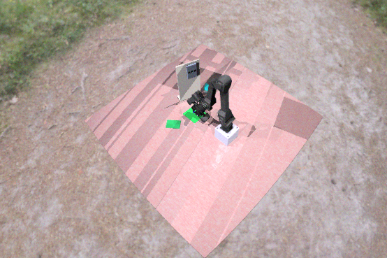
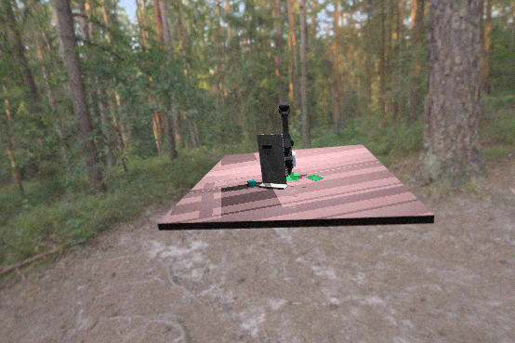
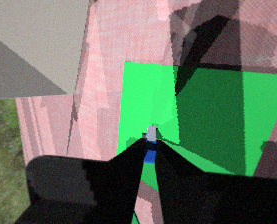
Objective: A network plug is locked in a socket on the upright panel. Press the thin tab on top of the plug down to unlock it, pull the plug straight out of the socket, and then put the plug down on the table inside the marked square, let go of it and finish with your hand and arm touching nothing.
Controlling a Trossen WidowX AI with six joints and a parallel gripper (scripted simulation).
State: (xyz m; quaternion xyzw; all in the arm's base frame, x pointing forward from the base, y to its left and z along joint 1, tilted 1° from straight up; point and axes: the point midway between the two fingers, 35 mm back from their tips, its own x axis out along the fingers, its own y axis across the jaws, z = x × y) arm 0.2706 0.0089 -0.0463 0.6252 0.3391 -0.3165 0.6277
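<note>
Two green patches lie flat on the pink table (image 1: 223, 184) (image 2: 349, 189) (image 3: 109, 30): a larger one (image 1: 188, 115) (image 2: 293, 177) (image 3: 144, 90) beneath the hand (image 1: 195, 111) (image 2: 290, 174) (image 3: 150, 142) and a smaller one (image 1: 173, 124) (image 2: 314, 178) (image 3: 135, 220) to its left in the top view. On the far side there, the upright panel (image 1: 184, 87) (image 2: 272, 161) (image 3: 34, 40) stands close by, its socket block (image 1: 192, 70) high on the face; seen from the exterior, it partly screens the arm (image 1: 225, 101) (image 2: 286, 128). A cyan block (image 1: 206, 87) (image 2: 251, 183) sits near the panel, partly behind the arm in the top view. From its white base (image 1: 227, 139) (image 2: 294, 158), the arm rises, bends at the top and reaches down leftward, hand pointing downward. The nearly closed fingers pinch the blue plug (image 1: 194, 111) (image 3: 150, 152), which is out of the socket and over the larger patch; whether it touches the table, I cannot tell.
</note>
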